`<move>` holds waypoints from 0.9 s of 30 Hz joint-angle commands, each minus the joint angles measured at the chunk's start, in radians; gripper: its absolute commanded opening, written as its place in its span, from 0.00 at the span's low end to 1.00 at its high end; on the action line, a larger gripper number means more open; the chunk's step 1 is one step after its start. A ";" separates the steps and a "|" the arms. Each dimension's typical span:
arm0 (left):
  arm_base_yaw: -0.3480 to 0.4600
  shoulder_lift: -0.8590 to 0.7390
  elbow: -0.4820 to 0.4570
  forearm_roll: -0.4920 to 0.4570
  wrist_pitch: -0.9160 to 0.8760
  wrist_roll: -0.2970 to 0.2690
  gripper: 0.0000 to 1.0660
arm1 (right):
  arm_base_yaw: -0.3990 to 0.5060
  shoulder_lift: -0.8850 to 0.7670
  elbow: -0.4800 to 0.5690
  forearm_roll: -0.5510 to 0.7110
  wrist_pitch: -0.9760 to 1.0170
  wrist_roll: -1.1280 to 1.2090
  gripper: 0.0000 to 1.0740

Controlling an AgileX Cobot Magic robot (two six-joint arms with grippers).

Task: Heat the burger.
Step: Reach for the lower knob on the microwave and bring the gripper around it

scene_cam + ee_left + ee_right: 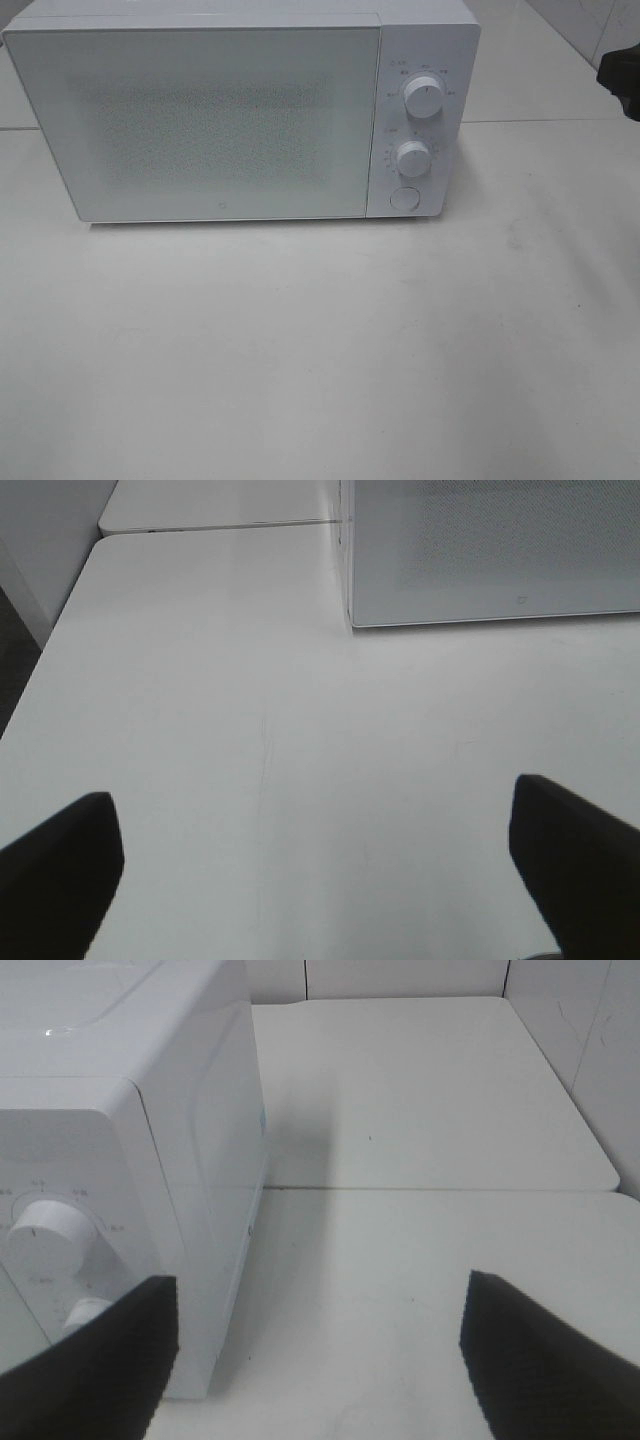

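Closed microwave (200,120) at upper left of the high view on the bench (320,350); left claw (310,810) and right claw (320,1290) hang released and empty, seemingly parked clear of its door (190,125); burger unseen, possibly inside.

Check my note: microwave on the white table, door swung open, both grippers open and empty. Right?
No: the microwave door is shut, as the exterior high view shows. The white table, left gripper and right gripper are as stated.

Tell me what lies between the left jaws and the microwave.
Only bare white table stretches from the open left jaws to the microwave front, seen in the left wrist view.
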 commanded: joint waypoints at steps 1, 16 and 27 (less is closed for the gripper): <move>0.002 -0.021 0.002 -0.004 0.001 -0.006 0.92 | -0.002 0.035 0.011 0.000 -0.108 0.006 0.71; 0.002 -0.021 0.002 -0.004 0.001 -0.006 0.92 | 0.147 0.240 0.208 0.410 -0.681 -0.266 0.71; 0.002 -0.021 0.002 -0.004 0.001 -0.006 0.92 | 0.423 0.364 0.209 0.684 -0.968 -0.414 0.71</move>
